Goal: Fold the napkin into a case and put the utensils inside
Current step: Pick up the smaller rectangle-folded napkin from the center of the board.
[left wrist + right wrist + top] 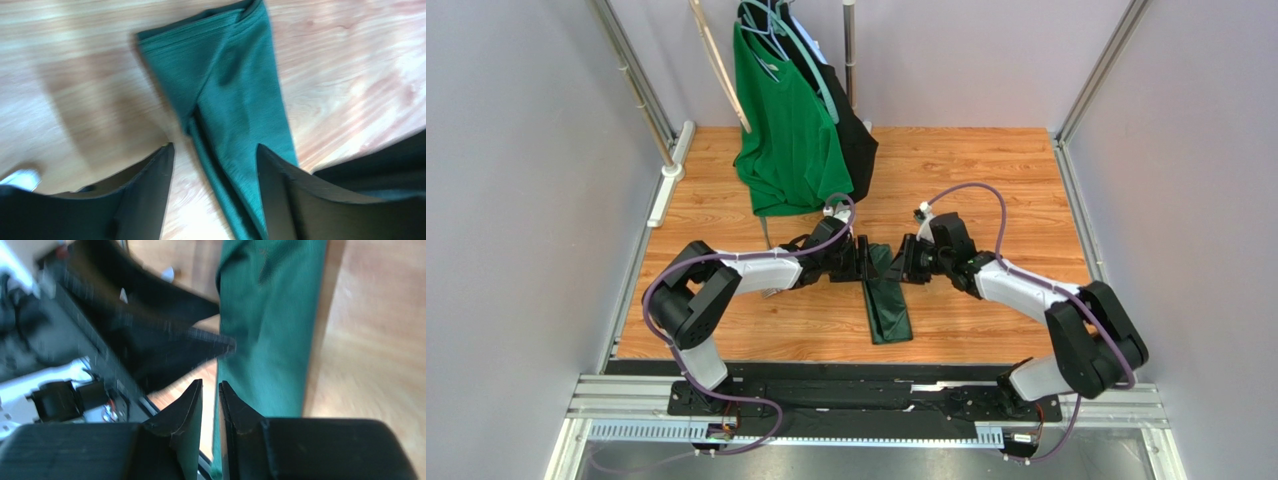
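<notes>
- Wooden table [986, 180] under both tools, bare plank surface stretching away beyond them and to either side.
- Bright green T-shirt [791, 140] on a hanger, beyond the left tool and well above the table, hem reaching down close behind that tool.
- Black garment [858, 150] hung just behind the T-shirt, mostly hidden by it, showing on the side nearer the right tool.
- Dark green napkin [888, 310], folded into a long narrow strip and lying flat on the table; far end right between the two tools, the rest running back from them toward the arm bases. Seen from the left wrist [235, 85]: ribbed cloth with a lengthwise fold, passing under the gap between the fingers. Seen from the right wrist [272, 315]: one straight band of cloth just ahead of the fingertips and slightly to one side.
- Left tool [863, 258], low over the napkin's far end and facing the right tool; jaws spread wide [215, 147], both fingers at one edge of the strip, nothing gripped.
- Right tool [904, 258], directly opposite and very near the left tool, at the other edge of the strip; jaws parted only by a thin slit [210, 382], no cloth seen between them.
</notes>
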### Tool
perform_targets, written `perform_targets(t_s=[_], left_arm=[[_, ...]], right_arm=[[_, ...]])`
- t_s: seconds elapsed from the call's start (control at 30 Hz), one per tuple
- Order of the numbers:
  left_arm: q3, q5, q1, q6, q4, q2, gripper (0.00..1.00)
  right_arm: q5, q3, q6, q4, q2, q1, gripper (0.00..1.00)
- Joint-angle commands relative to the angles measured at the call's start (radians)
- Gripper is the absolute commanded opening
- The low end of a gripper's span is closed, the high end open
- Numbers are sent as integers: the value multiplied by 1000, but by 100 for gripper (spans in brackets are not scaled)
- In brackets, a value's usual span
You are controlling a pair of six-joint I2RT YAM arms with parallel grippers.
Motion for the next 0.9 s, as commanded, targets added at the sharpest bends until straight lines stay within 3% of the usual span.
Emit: perform_targets(t_s=[0.0,0.07,0.17,0.27,0.4,0.6,0.77,0.87], left_arm=[[6,-63,1,38,-161,-77,71],[21,-111,3,57,-210,-123,70],[76,-183,6,110,-270,-140,57],[173,-189,14,167,-319,-82,33],[265,-134,15,216,-313,10,27],[321,-123,12,248,-312,77,50],[342,-113,11,261,-304,105,52],[357,-114,11,265,-313,125,46]], right_arm=[[12,92,60,71,110,-7,21],[21,104,89,110,167,-7,20],[49,123,116,152,225,-8,14],[37,144,161,209,271,-8,1],[38,156,189,238,310,-8,0],[41,152,222,274,345,-24,0],[32,162,242,299,385,-25,0],[24,169,254,318,406,-25,0]])
